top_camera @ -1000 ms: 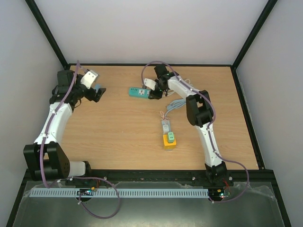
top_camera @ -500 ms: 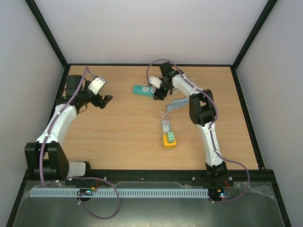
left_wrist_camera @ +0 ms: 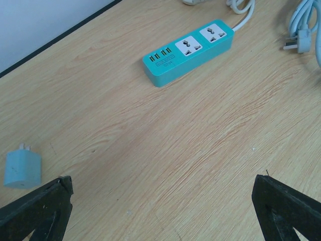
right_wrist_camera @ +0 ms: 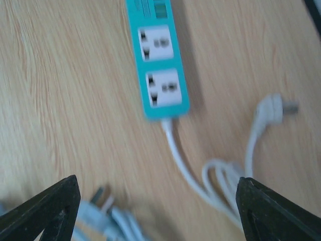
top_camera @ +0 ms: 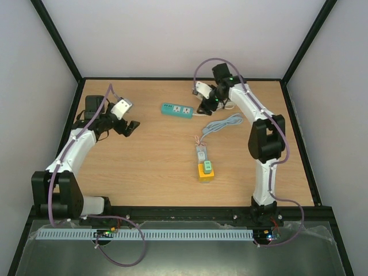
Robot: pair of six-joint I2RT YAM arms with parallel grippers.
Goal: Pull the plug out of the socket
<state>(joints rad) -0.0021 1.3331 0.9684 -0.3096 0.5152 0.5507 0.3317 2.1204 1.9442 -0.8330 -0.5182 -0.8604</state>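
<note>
- The left gripper [left_wrist_camera: 160, 179] hangs over the bare wooden surface [left_wrist_camera: 165, 150], its fingers spread wide apart and holding nothing
- Near the finger at the left of its wrist view, a small blue plug [left_wrist_camera: 22, 168] lies flat on the surface; its prongs point away from the camera, and it is well apart from the power strip [left_wrist_camera: 188, 49]
- Farther out in that view, the power strip lies on a slant from lower left to upper right, with the USB end nearer the gripper and the cord end far; both sockets face up and are empty
- The right gripper [right_wrist_camera: 156, 179] is also spread apart and empty, above the power strip's cord end
- Its blurred view shows the power strip running up and down, cord end toward the gripper; the white cord [right_wrist_camera: 190, 175] loops round to a white plug [right_wrist_camera: 273, 107] lying loose
- From above, the power strip [top_camera: 176, 110] runs roughly left to right near the far edge, with the left gripper [top_camera: 129, 126] well to its left and the right gripper [top_camera: 207, 106] just beside its right end
- Only the left wrist view shows the blue plug clearly
- Only the top view shows the whole pale blue cable [top_camera: 221, 123] and a yellow and grey block [top_camera: 204, 167] nearer the arm bases
</note>
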